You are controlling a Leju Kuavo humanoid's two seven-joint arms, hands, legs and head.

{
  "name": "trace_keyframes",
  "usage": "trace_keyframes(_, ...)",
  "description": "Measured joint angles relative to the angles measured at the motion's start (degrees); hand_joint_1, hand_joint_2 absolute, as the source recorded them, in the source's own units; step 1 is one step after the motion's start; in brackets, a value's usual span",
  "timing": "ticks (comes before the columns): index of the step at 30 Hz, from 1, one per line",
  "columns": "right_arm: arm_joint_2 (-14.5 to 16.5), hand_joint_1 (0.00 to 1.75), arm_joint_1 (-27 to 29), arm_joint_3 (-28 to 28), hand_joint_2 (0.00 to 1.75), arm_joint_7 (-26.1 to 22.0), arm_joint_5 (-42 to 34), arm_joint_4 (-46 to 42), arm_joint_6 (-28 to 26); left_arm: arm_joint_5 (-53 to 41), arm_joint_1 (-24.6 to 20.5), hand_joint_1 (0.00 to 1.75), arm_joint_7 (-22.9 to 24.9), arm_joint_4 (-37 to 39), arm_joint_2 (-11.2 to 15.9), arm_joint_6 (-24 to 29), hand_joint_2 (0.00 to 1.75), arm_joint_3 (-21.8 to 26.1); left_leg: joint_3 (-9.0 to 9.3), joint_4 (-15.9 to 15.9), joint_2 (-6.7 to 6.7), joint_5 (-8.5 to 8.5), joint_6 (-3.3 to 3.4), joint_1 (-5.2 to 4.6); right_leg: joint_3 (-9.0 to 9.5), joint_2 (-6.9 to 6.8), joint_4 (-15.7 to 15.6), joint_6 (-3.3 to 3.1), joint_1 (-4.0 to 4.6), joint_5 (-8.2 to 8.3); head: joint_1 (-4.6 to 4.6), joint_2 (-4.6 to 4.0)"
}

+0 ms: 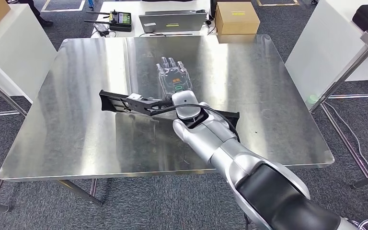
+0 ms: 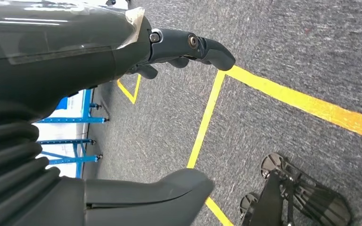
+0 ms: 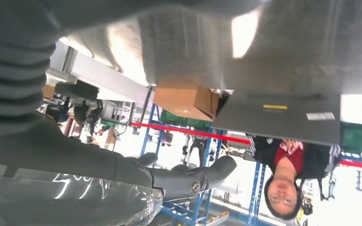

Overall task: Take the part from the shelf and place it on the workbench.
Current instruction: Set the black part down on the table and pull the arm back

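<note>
The part is a long black bracket. It lies flat across the middle of the steel workbench. My right arm reaches over it, and the right hand lies flat just beyond it with fingers stretched forward, holding nothing. The wrist covers the part's middle; its right end shows past the forearm. In the right wrist view the right hand has straight fingers with nothing in them. The left hand hangs over the carpet, fingers apart and holding nothing.
Behind the workbench stand a cardboard box, a laptop and a black controller. White tables flank both sides. A person stands beyond the bench. Yellow floor tape and a blue shelf frame lie near my left side.
</note>
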Motion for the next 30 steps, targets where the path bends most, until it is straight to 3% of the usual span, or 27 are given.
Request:
trace_keyframes(21,1.63,0.00,-1.96,-3.22,0.00,-2.25,2.41,-1.12,-1.90,0.33,0.05,0.00,0.00,0.00,0.96,-0.46,0.00,0.41,0.28,0.00,-0.01,0.00,0.00,0.00,0.27,0.00,0.00,0.00,0.00,0.00,-0.01,0.00)
trace_keyframes(30,1.95,0.00,-2.05,-5.15,0.00,-3.76,2.85,-1.91,-2.87,0.50,0.08,0.00,0.00,0.00,0.52,1.90,0.00,0.43,0.29,0.00,0.00,0.00,0.00,0.00,0.29,0.00,0.00,0.00,0.00,0.00,0.00,0.00)
